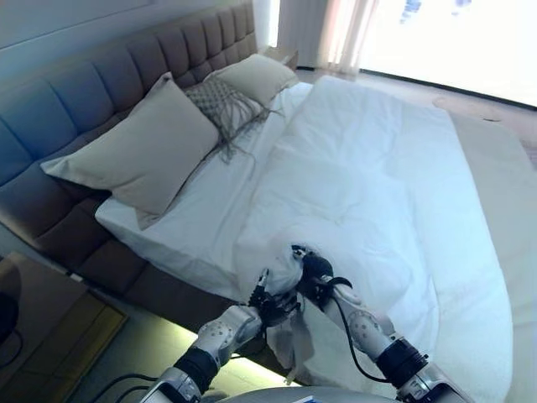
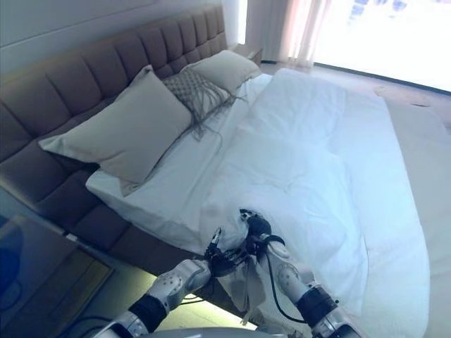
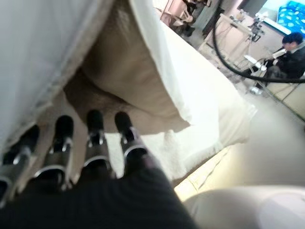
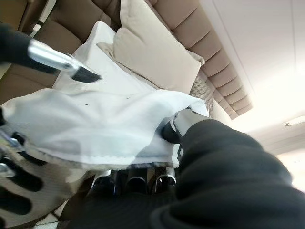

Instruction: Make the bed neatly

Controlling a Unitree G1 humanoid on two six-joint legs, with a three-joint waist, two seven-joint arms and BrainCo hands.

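Observation:
A white duvet (image 1: 361, 193) covers most of the bed, and its near left corner (image 1: 289, 269) is bunched up at the bed's edge. My right hand (image 1: 312, 273) grips that corner. In the right wrist view its thumb (image 4: 183, 121) is pressed onto the white cloth (image 4: 95, 119) with the fingers curled beneath. My left hand (image 1: 267, 300) is right beside it at the same corner. Its fingers (image 3: 95, 138) lie straight under the hanging edge of the duvet (image 3: 157, 76). The bare white sheet (image 1: 193, 210) shows on the left side of the bed.
A large beige pillow (image 1: 143, 147), a patterned cushion (image 1: 222, 101) and a second pillow (image 1: 256, 75) lean on the padded headboard (image 1: 67, 101). A nightstand (image 1: 42, 319) stands at the lower left. A person (image 3: 290, 47) sits in the room behind.

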